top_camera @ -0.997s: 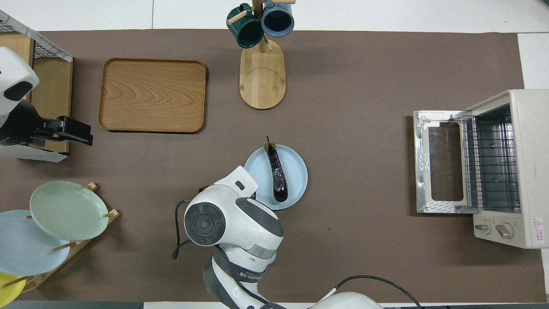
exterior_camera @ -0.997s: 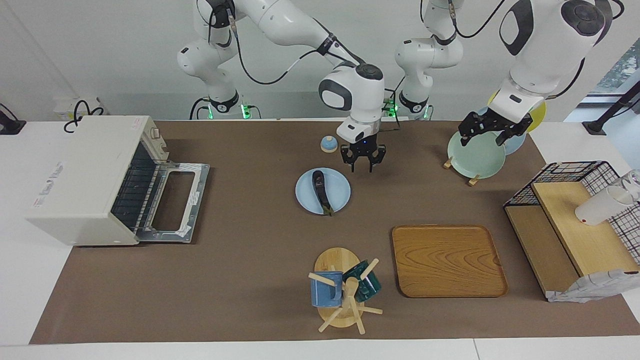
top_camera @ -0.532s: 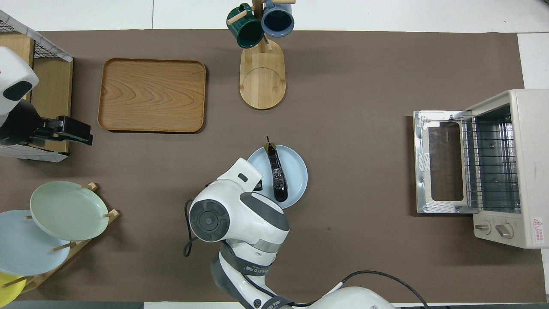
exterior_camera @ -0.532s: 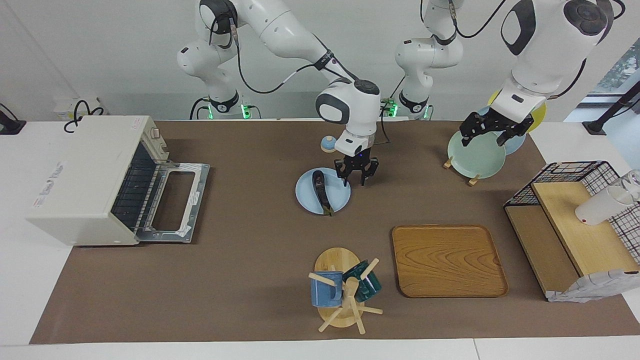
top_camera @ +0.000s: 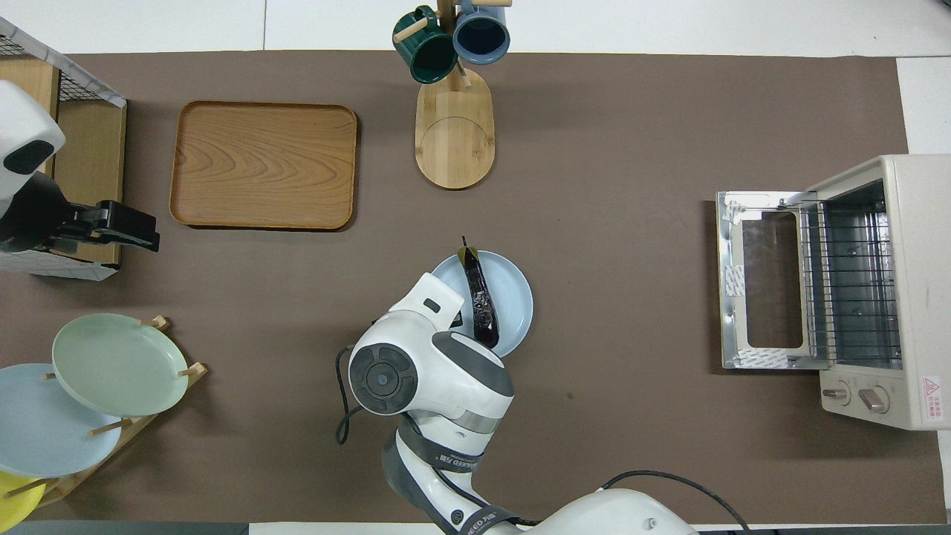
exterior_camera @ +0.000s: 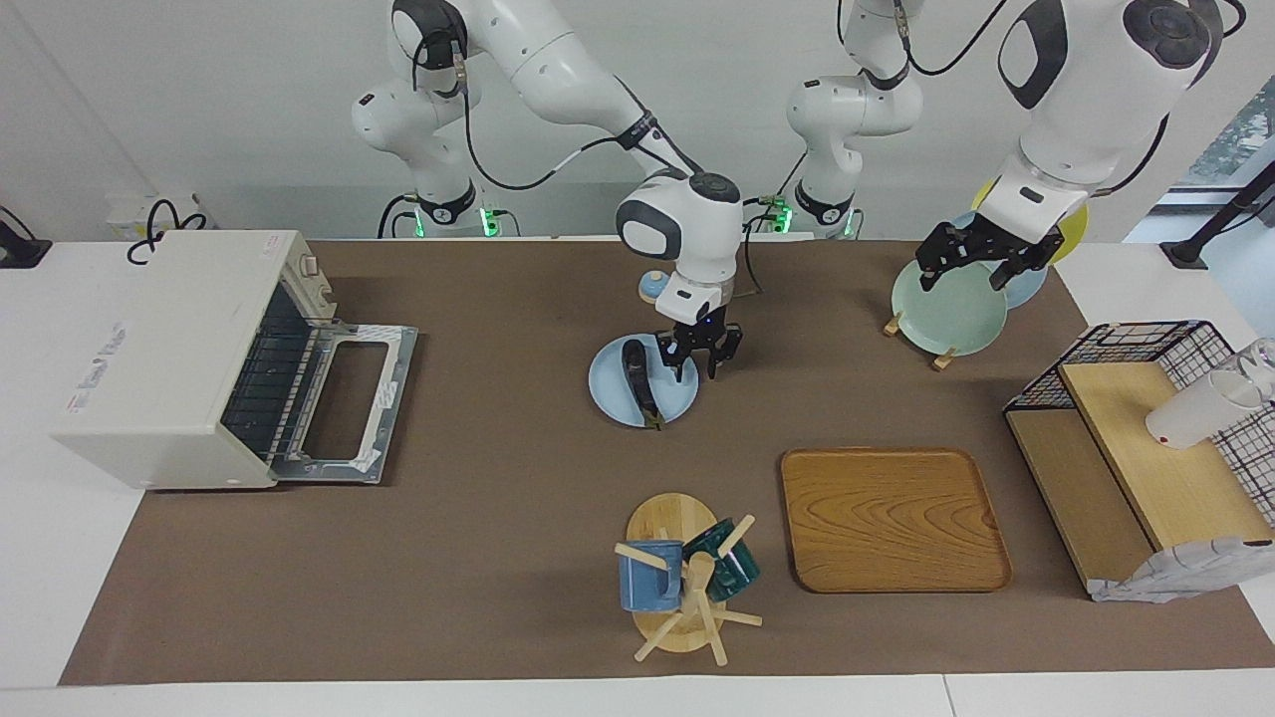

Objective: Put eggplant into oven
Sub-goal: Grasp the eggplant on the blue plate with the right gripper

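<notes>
- Right gripper (exterior_camera: 700, 364) has descended over the blue plate (exterior_camera: 672, 398) (beside the eggplant (exterior_camera: 637, 374)); finger state indiscernible, nothing held.
- Left gripper (exterior_camera: 981, 261), open, waits by the wooden shelf.
- Oven (exterior_camera: 179, 358) stands open.

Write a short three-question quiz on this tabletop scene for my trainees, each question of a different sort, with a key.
1. True or false: the oven has its door shut.
2. What does the eggplant lie on? A) the wooden tray B) the blue plate C) the oven rack
3. Which gripper is over the blue plate?

Key
1. False: the door is folded down and the rack shows.
2. B: it lies on the blue plate, its stem tip past the rim.
3. The right gripper, beside the eggplant; the left gripper waits by the wooden shelf.
</notes>
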`<state>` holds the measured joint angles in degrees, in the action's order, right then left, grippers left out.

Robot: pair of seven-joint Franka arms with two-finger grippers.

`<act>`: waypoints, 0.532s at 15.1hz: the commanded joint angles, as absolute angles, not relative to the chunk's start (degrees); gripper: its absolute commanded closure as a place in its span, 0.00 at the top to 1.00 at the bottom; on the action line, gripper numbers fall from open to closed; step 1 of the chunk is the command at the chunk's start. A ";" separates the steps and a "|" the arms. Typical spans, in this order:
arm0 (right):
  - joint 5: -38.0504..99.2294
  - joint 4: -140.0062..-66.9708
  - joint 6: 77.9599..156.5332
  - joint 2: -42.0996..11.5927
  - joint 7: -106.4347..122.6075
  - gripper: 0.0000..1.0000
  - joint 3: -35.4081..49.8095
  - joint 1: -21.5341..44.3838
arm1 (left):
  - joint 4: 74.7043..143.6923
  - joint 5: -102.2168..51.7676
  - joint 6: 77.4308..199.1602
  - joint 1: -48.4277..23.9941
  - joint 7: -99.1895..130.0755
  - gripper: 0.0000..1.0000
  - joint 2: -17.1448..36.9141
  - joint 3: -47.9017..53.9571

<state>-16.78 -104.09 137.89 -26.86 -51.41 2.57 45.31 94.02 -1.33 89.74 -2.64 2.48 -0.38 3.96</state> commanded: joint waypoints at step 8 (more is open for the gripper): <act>-24.52 -97.74 120.16 -24.35 -42.46 0.00 2.55 44.21 | 94.92 -1.93 90.09 -1.93 2.64 1.00 -1.58 4.22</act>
